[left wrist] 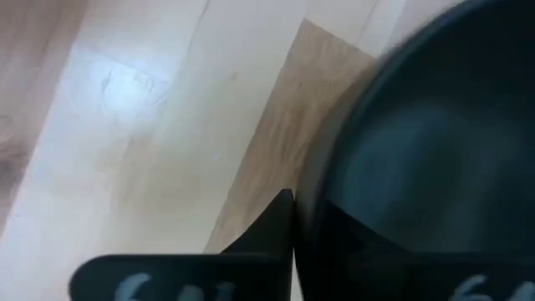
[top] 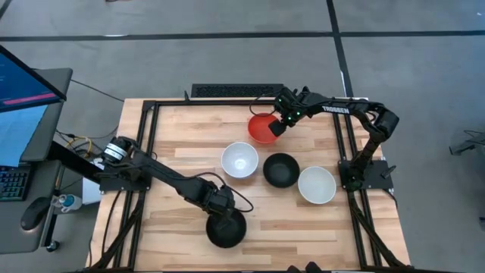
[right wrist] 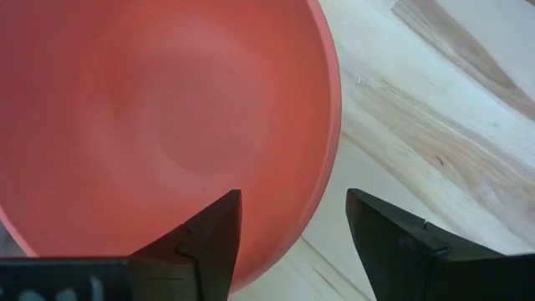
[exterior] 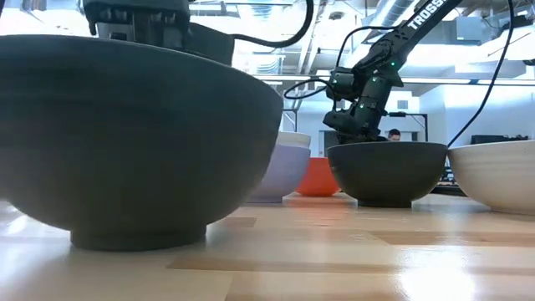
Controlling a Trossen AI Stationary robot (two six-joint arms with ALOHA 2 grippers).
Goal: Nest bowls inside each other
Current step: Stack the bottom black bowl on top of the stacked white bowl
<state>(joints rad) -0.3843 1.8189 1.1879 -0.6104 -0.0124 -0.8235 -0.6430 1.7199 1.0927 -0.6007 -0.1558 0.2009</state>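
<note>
A black bowl point(top: 226, 229) stands on its foot near the table's near edge and fills the low view's left point(exterior: 125, 134). My left gripper point(top: 220, 205) is at its far rim, shut on it. The red bowl point(top: 262, 127) sits near the far edge. My right gripper point(right wrist: 292, 230) is open above its right rim point(right wrist: 322, 167), one finger over the inside, one outside, touching nothing. A white bowl point(top: 239, 161) sits nested in the lavender bowl point(exterior: 280, 171). A second black bowl point(top: 280, 170) and a second white bowl point(top: 317, 185) stand on the table. My left gripper holds the black bowl by its rim point(left wrist: 313, 196), coming from above. One finger point(left wrist: 269, 226) lies against the outside of the wall; the other is lost in the bowl's dark inside. The bowl stands upright on its foot point(exterior: 138, 238) on the table.
A black frame point(top: 151, 114) borders the wooden table top. A monitor point(top: 23, 83) and a keyboard stand off the table's left side. Bare wood point(top: 303, 227) lies along the near edge, right of the left gripper's bowl.
</note>
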